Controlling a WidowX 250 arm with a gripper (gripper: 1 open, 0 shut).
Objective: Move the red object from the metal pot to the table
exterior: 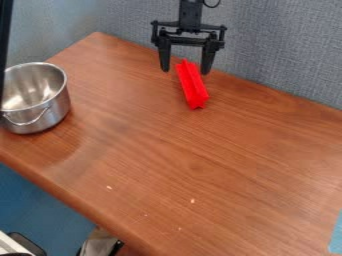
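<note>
Camera: gripper [186, 69] open above far end of red block [193, 85] on table [147, 130].

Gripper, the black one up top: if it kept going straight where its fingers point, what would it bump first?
Probably the far end of the red block, since the open gripper points down right around it; one camera view leaves the depth unclear, so it might reach the wooden table instead.

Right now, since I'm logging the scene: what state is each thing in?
Red block: lying flat on the table, out of the pot.
Metal pot: upright, no lid on.
Table: holding the block and pot.
Pincer: open, over the block's far end.
</note>
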